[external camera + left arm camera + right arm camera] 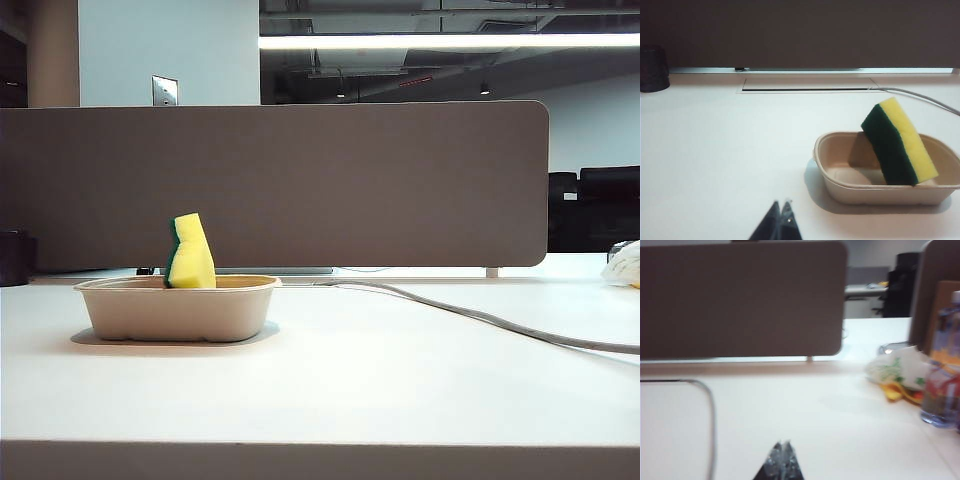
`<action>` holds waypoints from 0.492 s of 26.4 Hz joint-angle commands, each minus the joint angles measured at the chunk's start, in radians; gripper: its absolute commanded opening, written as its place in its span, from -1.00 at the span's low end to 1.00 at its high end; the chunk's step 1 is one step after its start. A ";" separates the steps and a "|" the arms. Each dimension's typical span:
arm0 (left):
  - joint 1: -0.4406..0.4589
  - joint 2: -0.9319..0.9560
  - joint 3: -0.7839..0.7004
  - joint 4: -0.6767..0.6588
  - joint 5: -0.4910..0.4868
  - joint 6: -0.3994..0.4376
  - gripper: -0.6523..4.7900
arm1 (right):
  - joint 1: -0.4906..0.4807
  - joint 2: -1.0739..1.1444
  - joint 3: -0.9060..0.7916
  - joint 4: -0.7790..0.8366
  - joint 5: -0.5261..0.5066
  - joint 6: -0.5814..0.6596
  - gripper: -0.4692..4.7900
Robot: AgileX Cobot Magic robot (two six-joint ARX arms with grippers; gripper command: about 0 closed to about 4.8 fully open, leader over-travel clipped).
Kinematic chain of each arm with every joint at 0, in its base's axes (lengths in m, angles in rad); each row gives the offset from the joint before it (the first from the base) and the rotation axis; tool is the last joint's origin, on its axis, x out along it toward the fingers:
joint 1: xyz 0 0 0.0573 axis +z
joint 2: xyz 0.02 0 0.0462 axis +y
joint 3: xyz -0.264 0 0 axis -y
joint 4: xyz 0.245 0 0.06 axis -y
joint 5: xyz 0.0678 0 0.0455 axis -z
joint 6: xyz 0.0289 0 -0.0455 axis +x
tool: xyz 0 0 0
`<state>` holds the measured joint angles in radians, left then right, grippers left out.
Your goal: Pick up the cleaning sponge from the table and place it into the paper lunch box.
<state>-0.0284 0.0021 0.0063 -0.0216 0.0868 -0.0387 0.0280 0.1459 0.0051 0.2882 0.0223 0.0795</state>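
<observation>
Smooth white desk [380, 380] before a matte grey-brown partition panel [300, 185], sponge already in the tray.
At left centre of the exterior view, the yellow foam sponge [192, 254] with its dark green scouring face leans tilted inside the shallow beige pulp lunch box [175, 308], oblong with rounded corners and a rolled rim. A grey cable [480, 315] curves across the right. Left gripper [780, 207] and right gripper [782, 449] each show clenched jaws, holding nothing, low over bare desk.
</observation>
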 commanded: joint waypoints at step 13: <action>0.000 0.001 0.001 0.008 0.005 0.001 -0.78 | -0.031 -0.142 0.000 -0.237 -0.006 -0.031 -0.82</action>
<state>-0.0284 0.0021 0.0063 -0.0219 0.0868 -0.0383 -0.0044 0.0036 0.0048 0.0505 0.0219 0.0540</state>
